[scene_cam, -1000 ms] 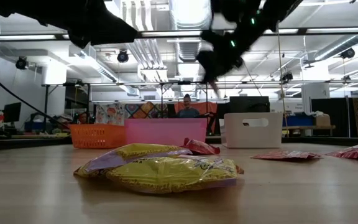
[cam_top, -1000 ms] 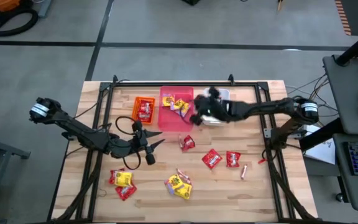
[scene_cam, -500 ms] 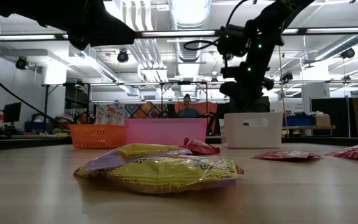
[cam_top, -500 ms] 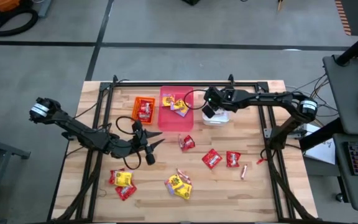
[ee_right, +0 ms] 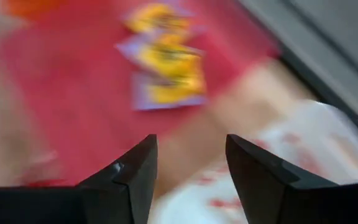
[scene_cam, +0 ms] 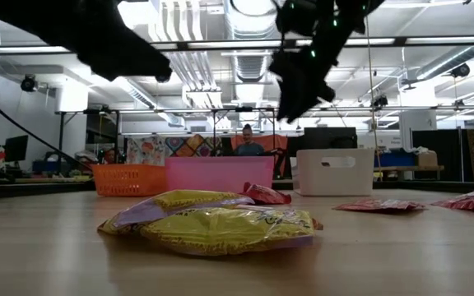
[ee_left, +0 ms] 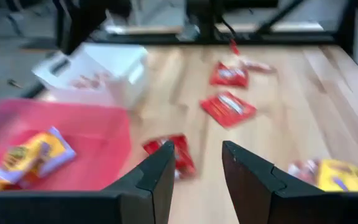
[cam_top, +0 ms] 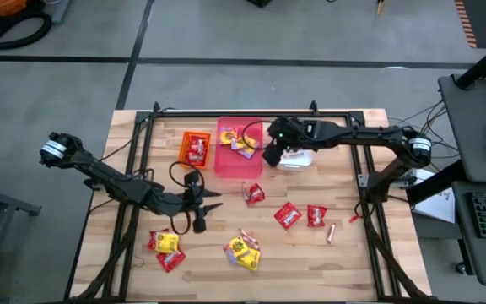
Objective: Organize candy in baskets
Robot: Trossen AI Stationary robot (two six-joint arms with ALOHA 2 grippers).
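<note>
Candy lies partly sorted: yellow packets (cam_top: pixel 244 141) in the pink basket (cam_top: pixel 230 162), red packets (cam_top: pixel 196 150) in the orange basket (cam_top: pixel 196 138), a few red-and-white pieces just visible in the white basket (cam_top: pixel 298 160). All three baskets sit in a row near the table's (cam_top: pixel 344 253) far edge, orange on the left, pink in the middle, white on the right. Loose candy remains on the open wood: one red packet (cam_top: pixel 253 195) just in front of the pink basket, two more (cam_top: pixel 288 215) toward the right side, a thin stick (cam_top: pixel 330 233) near the right edge, and yellow and red packets (cam_top: pixel 243 251) along the near edge, some toward the left corner (cam_top: pixel 166 245). Right gripper (cam_top: pixel 272 157) hangs above the gap between pink and white baskets, fingers spread, nothing between them. Left gripper (cam_top: pixel 213 199) sits over the middle-left of the table, short of the loose red packet, fingers parted and empty.
</note>
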